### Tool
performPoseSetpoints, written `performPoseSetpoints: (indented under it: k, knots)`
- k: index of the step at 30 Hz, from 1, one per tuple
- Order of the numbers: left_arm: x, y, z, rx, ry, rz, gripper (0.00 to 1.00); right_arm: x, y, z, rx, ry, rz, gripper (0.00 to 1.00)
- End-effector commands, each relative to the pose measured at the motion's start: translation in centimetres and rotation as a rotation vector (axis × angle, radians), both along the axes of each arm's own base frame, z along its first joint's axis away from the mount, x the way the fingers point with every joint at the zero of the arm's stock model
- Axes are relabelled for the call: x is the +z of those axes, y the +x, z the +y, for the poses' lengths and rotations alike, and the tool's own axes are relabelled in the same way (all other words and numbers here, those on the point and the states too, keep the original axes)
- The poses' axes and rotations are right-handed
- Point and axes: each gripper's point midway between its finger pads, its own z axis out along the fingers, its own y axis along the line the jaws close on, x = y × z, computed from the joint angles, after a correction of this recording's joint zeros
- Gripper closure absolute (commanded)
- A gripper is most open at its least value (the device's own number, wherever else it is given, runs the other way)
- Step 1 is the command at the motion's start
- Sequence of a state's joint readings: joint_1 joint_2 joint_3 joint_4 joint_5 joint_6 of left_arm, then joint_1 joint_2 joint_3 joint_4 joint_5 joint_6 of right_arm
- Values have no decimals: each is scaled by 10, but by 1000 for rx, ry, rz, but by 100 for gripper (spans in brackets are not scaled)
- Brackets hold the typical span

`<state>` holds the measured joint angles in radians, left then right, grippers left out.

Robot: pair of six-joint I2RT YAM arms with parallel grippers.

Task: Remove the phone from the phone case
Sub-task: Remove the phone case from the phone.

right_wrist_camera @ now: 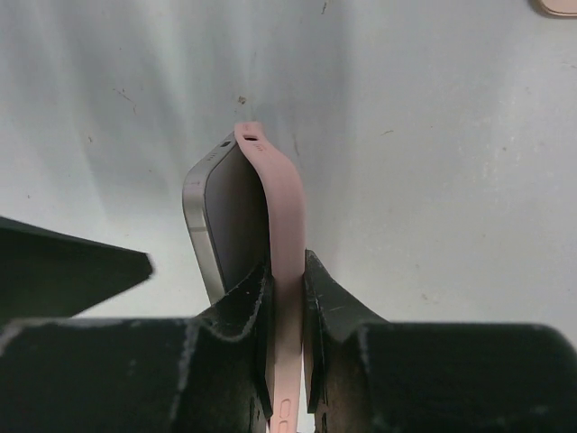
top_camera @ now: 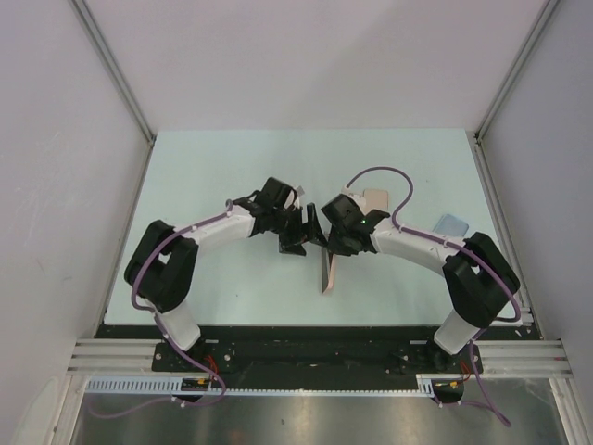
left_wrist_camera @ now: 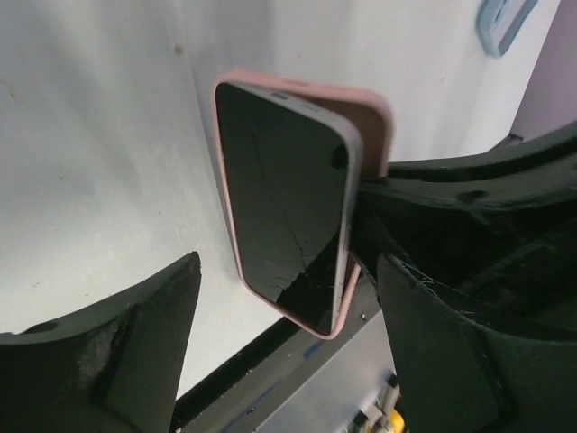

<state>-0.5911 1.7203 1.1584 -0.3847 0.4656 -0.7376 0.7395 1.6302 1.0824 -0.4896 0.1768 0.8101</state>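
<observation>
Notably, left gripper (left_wrist_camera: 288,307): jaws were spread around the phone (left_wrist_camera: 284,198).
right gripper (right_wrist_camera: 287,271): pinched the case (right_wrist_camera: 281,207) rim.
risk: phone (half out) could drop, unheld.

You are holding your left arm (top_camera: 199,232) and right arm (top_camera: 417,243) bent inward, wrists nearly meeting at the centre. Your left gripper (top_camera: 304,234) is standing with its jaws spread wide. Your right gripper (right_wrist_camera: 287,289) is pinching tight on the phone case (right_wrist_camera: 279,207).
</observation>
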Motion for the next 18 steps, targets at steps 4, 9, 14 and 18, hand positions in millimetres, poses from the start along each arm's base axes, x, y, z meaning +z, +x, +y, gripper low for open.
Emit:
performPoseSetpoints:
  k: [4, 9, 14, 18]
  knots:
    - [-16, -16, -20, 12, -163, 144, 18, 2, -3, 9, 14, -47, -12, 100]
    - [-17, -4, -14, 92, -92, 134, 21, -1, -4, 10, 20, -58, -13, 100]
    - [-22, 16, -10, 143, -7, 110, 24, -4, -5, 15, 30, -53, -15, 100]
    - [-24, 27, -15, 153, 17, 113, 26, -6, -6, 17, 42, -53, -9, 100]
